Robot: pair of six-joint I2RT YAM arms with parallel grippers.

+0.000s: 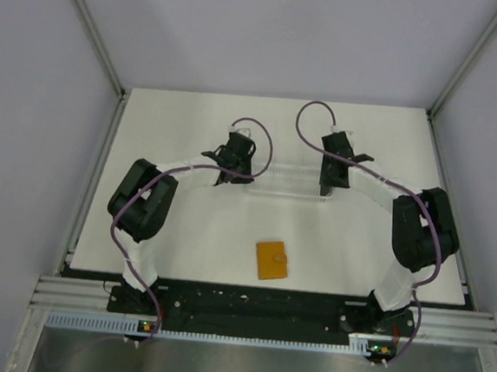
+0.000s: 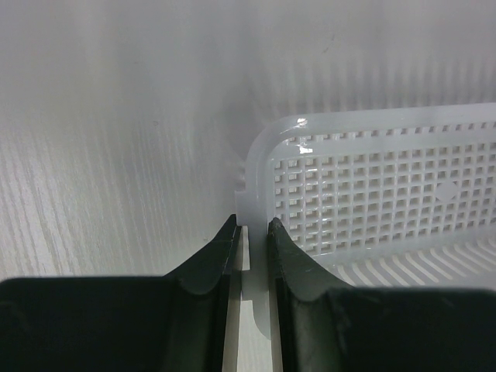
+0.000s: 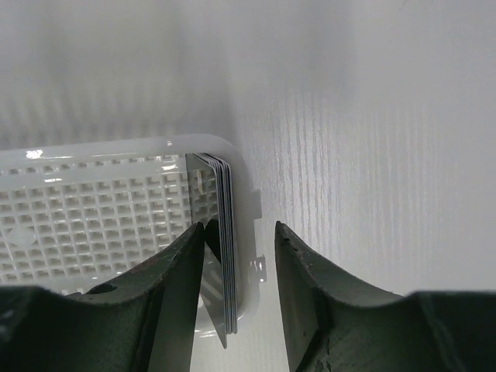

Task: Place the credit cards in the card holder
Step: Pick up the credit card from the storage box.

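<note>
The left end effector (image 2: pixel 252 226) is clamped on the end rim of the white mesh tray (image 2: pixel 372 194). The right end effector (image 3: pixel 240 226) stands apart, straddling the upright credit cards (image 3: pixel 222 225); their count is unclear.

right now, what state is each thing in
white tray: lying on the table, one end rim pinched
credit cards: stacked on edge inside the tray's other end
card holder: folded shut, flat on the table
left gripper: shut on the tray rim
right gripper: open, astride cards and tray wall
</note>
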